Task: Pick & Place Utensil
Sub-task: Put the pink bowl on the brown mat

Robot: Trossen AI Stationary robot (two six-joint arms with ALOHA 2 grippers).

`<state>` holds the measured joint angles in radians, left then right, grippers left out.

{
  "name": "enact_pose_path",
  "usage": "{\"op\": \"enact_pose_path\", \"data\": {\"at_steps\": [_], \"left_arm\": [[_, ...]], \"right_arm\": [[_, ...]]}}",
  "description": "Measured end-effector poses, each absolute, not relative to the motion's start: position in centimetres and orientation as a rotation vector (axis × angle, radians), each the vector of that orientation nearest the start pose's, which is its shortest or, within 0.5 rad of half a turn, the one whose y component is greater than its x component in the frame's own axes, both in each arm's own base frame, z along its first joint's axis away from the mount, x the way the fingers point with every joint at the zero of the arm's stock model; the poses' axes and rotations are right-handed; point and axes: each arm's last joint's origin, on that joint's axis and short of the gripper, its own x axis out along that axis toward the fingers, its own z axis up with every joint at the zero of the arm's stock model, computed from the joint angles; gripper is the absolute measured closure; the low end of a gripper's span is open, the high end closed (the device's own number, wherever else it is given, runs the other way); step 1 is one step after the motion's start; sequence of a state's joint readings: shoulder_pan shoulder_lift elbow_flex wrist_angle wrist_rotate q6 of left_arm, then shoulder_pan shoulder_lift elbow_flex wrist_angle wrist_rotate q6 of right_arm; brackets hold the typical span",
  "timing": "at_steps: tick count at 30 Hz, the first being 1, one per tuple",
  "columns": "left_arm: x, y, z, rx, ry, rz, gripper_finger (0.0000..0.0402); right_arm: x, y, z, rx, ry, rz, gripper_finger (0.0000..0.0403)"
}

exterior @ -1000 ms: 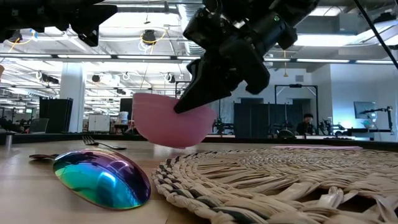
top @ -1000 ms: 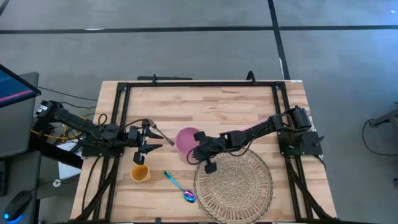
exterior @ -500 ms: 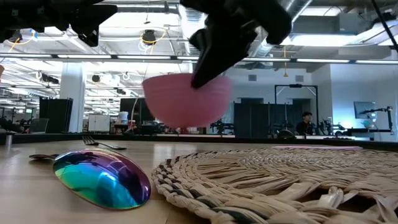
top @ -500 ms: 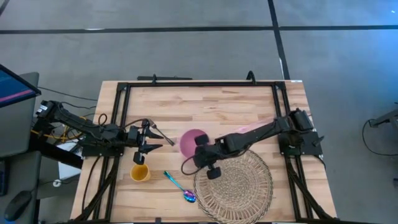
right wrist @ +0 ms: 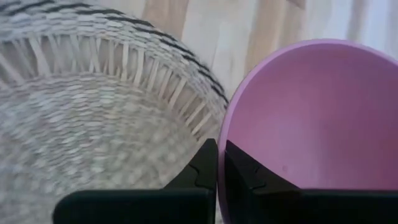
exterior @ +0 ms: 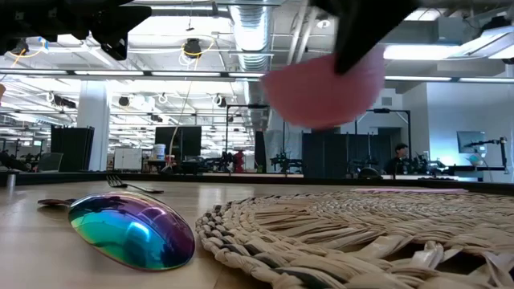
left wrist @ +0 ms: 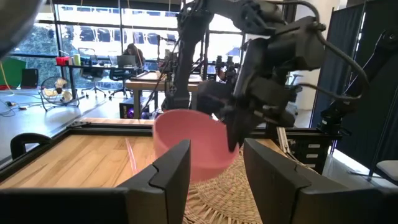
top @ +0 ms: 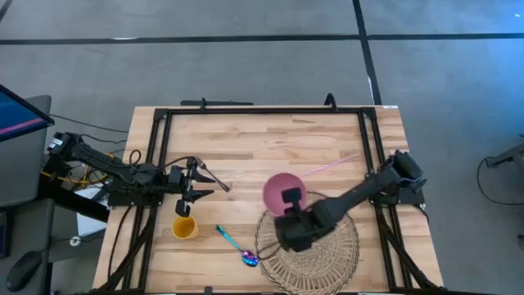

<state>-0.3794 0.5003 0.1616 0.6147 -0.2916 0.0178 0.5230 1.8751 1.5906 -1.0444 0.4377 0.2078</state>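
My right gripper (right wrist: 221, 163) is shut on a pink bowl (top: 282, 188), which it carries in the air over the far edge of a round woven mat (top: 315, 246). The low view shows the bowl (exterior: 321, 92) well above the table. An iridescent spoon (top: 237, 246) lies flat on the wood left of the mat, seen close in the low view (exterior: 132, 233). A dark fork (top: 217, 179) lies on the table just right of my left gripper (top: 196, 182), which is open and hovers at the table's left side. My right gripper pinches the bowl's rim (right wrist: 222, 134) on the side nearest the arm, one finger (right wrist: 244, 171) inside the bowl and one finger (right wrist: 204, 165) outside its wall. The bowl is lifted clear, opening upward, above the mat's edge.
An orange cup (top: 184, 227) stands near the left gripper, toward the near edge. A thin pink stick (top: 332, 166) lies on the wood beyond the mat. A black frame (top: 262, 109) borders the table. Bare wood lies at the far half.
My right gripper has raised the pink bowl from just above the table and carried it toward the table's right and near edge, from left of the mat to above the mat's far edge. The bowl has stayed opening upward. The left arm has kept still.
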Motion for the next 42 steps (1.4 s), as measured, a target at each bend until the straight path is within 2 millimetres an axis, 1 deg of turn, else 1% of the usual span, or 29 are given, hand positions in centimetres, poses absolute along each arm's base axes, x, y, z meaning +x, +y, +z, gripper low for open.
{"op": "enact_pose_path", "data": {"at_steps": [3,6,9,11,14,16,18,20,23,27,29,32,34,39,42], "left_arm": [[12.5,-4.1,23.1,-0.074,-0.262,-0.085,0.0252],[12.5,-4.1,23.2,-0.075,-0.267,-0.085,0.0252],[12.5,-4.1,23.2,-0.075,-0.268,-0.085,0.0252],[12.5,-4.1,23.2,-0.075,-0.268,-0.085,0.0252],[12.5,-4.1,23.2,-0.075,-0.269,-0.085,0.0252],[12.5,-4.1,23.2,-0.076,-0.269,-0.085,0.0252],[12.5,-4.1,23.3,-0.078,-0.276,-0.085,0.0252],[12.5,-4.1,23.3,-0.082,-0.277,-0.085,0.0252],[12.4,-4.1,23.3,-0.124,-0.281,-0.091,0.0252],[12.4,-4.1,23.3,-0.155,-0.280,-0.095,0.0252],[12.4,-4.1,23.3,-0.155,-0.280,-0.095,0.0252],[12.4,-4.1,23.3,-0.155,-0.280,-0.095,0.0252],[12.4,-4.1,23.3,-0.155,-0.280,-0.095,0.0252],[12.4,-4.1,23.3,-0.155,-0.280,-0.095,0.0252],[12.4,-4.1,23.3,-0.155,-0.280,-0.095,0.0252]], "right_arm": [[31.1,18.9,26.3,-0.359,1.163,-0.096,0.0401],[29.5,20.6,27.2,-0.284,1.121,-0.090,0.0401],[28.3,22.6,27.3,-0.212,1.089,-0.069,0.0401],[27.5,24.0,27.1,-0.157,1.094,-0.050,0.0402],[26.6,26.2,26.2,-0.079,1.085,-0.021,0.0402],[26.4,27.5,25.6,-0.042,1.069,0.015,0.0402],[26.2,28.8,25.1,-0.025,1.048,0.056,0.0402],[26.3,29.4,24.5,-0.056,1.046,0.102,0.0402],[26.7,29.8,23.3,-0.085,1.073,0.122,0.0402],[27.8,29.8,21.4,-0.110,1.145,0.158,0.0403],[28.2,29.5,21.1,-0.106,1.158,0.169,0.0403],[28.3,29.6,21.5,-0.092,1.139,0.183,0.0403],[28.4,29.4,21.3,-0.092,1.162,0.196,0.0403],[29.7,28.7,19.8,-0.083,1.236,0.207,0.0403],[30.4,28.0,19.3,-0.113,1.243,0.199,0.0403]]}}
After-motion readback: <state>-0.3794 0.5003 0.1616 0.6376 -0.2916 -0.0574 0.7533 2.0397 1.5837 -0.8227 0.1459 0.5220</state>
